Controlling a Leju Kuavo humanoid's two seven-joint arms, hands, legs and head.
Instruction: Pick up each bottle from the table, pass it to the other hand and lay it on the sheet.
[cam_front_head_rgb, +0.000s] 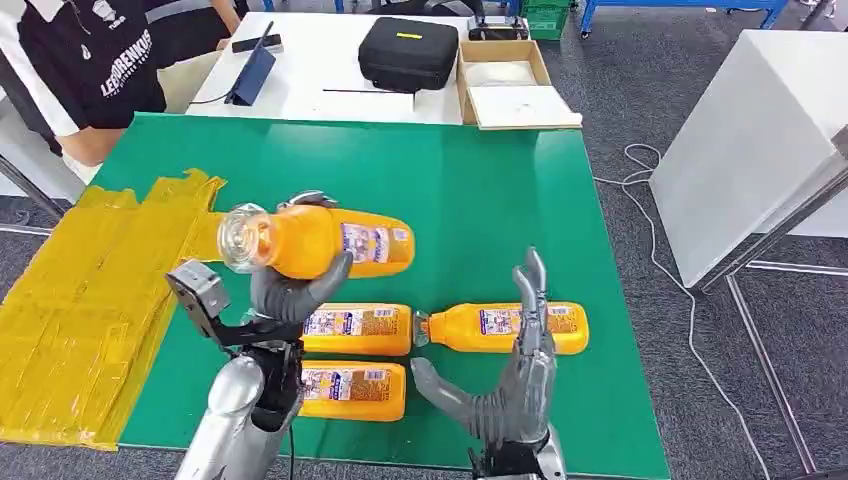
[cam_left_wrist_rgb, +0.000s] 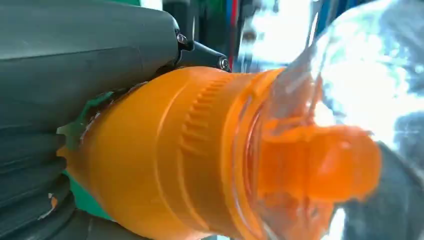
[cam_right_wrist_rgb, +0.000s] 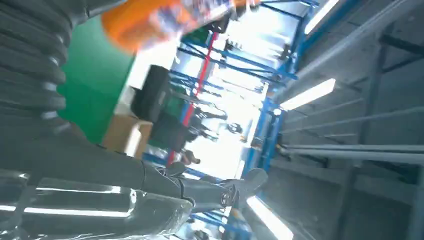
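While raised, left hand (cam_front_head_rgb: 292, 290) fingers around orange bottle (cam_front_head_rgb: 320, 241); right hand (cam_front_head_rgb: 510, 385) fingers spread, empty.

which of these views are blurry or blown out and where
Head view: sharp and evenly lit. Left wrist view: the held bottle sits too close, soft, with white glare on its clear cap. Right wrist view: motion-smeared, ceiling lights and far background blown out, orange bottle streaked above the right robot hand.
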